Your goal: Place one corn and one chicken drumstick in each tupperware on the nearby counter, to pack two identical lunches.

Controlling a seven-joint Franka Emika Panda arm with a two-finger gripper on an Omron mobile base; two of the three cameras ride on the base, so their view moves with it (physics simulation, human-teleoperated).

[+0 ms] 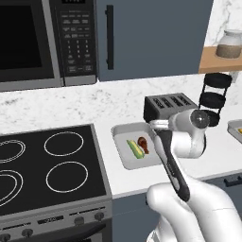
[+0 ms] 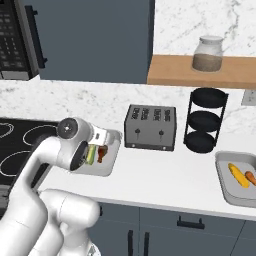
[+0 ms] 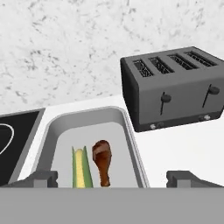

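Wall: white marble backsplash [image 1: 71,101], centre of frame
Cupboard: dark blue door [image 1: 151,33], top
Shelf: wooden [image 2: 200,72], upper right

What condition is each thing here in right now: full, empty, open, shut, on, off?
Left tupperware: holds husked corn and dark drumstick.
Right tupperware: holds bare corn and orange drumstick.
Gripper: open, empty.
Toaster: slots empty.
Black rack: empty.
Jar: lidded.
Cabinet door: shut.

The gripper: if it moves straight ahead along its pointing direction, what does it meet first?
Probably the tupperware beside the stove, near the husked corn and drumstick. Depth is uncertain. The gripper is open.
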